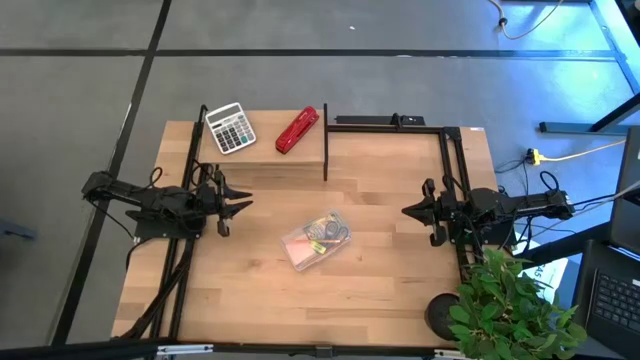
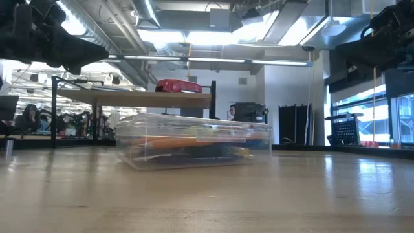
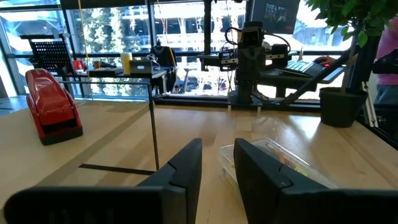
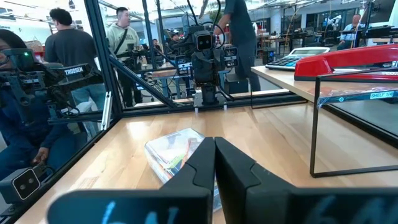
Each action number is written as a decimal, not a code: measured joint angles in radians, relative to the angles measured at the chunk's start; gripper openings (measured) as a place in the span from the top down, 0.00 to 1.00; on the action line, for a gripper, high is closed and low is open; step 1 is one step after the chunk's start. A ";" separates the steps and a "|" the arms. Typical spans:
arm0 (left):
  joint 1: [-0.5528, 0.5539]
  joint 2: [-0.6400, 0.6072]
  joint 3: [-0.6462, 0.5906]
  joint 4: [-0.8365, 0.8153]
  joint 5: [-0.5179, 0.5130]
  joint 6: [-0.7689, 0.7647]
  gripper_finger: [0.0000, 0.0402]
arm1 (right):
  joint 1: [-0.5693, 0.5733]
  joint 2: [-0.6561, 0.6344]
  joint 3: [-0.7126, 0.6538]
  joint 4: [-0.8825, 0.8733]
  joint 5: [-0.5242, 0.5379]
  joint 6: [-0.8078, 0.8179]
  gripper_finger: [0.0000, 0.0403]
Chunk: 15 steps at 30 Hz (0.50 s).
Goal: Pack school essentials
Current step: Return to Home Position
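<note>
A clear plastic case (image 1: pixel 316 240) rests flat on its base in the middle of the wooden table. The school essentials show through its walls (image 2: pixel 194 139): orange pencils and small coloured pieces. My left gripper (image 1: pixel 243 203) hangs level near the table's left edge, pointing at the case (image 3: pixel 273 158). A narrow gap shows between its fingers (image 3: pixel 217 146), with nothing in it. My right gripper (image 1: pixel 408 212) hangs level near the right edge, also facing the case (image 4: pixel 174 152). Its fingers are shut on nothing (image 4: pixel 214 144).
A raised wooden shelf (image 1: pixel 260 155) at the far left carries a white-grey calculator (image 1: pixel 230 127) and a red stapler (image 1: pixel 297 130). A black frame (image 1: pixel 390 122) runs along the far right. A potted plant (image 1: pixel 510 310) stands at the near right corner. People show beyond the table (image 4: pixel 68 43).
</note>
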State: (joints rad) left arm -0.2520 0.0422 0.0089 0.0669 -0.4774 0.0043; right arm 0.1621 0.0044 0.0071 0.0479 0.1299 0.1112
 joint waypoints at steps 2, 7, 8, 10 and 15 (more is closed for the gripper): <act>0.000 0.000 0.000 0.000 0.000 0.000 0.78 | 0.000 0.000 0.000 0.000 0.000 0.000 0.96; 0.000 0.000 0.000 0.000 0.000 0.000 0.78 | 0.000 0.000 0.000 0.000 0.000 0.000 0.97; 0.000 0.000 0.000 0.000 0.000 0.000 0.78 | 0.000 0.000 0.000 0.000 0.000 0.000 0.97; 0.000 0.000 0.000 0.000 0.000 0.000 0.78 | 0.000 0.000 0.000 0.000 0.000 0.000 0.97; 0.000 0.000 0.000 0.000 0.000 0.000 0.78 | 0.000 0.000 0.000 0.000 0.000 0.000 0.97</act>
State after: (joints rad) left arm -0.2516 0.0422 0.0090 0.0669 -0.4774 0.0040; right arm 0.1621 0.0043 0.0071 0.0479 0.1299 0.1112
